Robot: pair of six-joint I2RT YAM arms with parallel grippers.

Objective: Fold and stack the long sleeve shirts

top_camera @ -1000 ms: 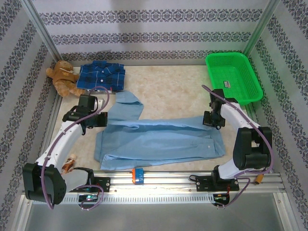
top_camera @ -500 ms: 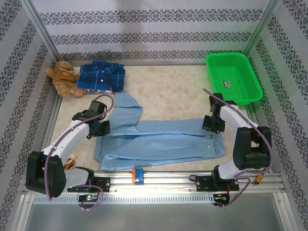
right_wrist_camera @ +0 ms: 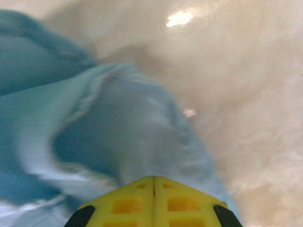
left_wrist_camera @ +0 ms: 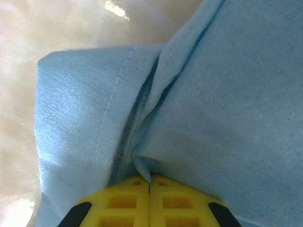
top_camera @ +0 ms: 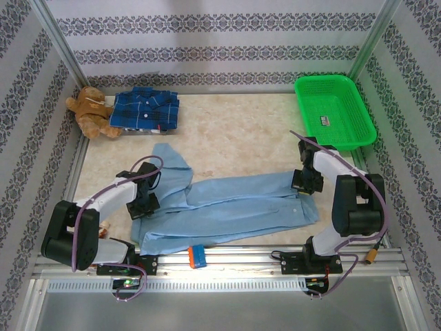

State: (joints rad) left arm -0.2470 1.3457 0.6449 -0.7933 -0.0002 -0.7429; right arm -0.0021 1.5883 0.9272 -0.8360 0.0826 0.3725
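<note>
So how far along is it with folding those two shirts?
About halfway, I'd say. Done: the plaid shirt lies folded at the back, beside the teddy bear. In hand: the light blue shirt lies part-folded mid-table, the left gripper and right gripper each pinching an end. Left: finish folding it and stack it with the plaid one.
</note>
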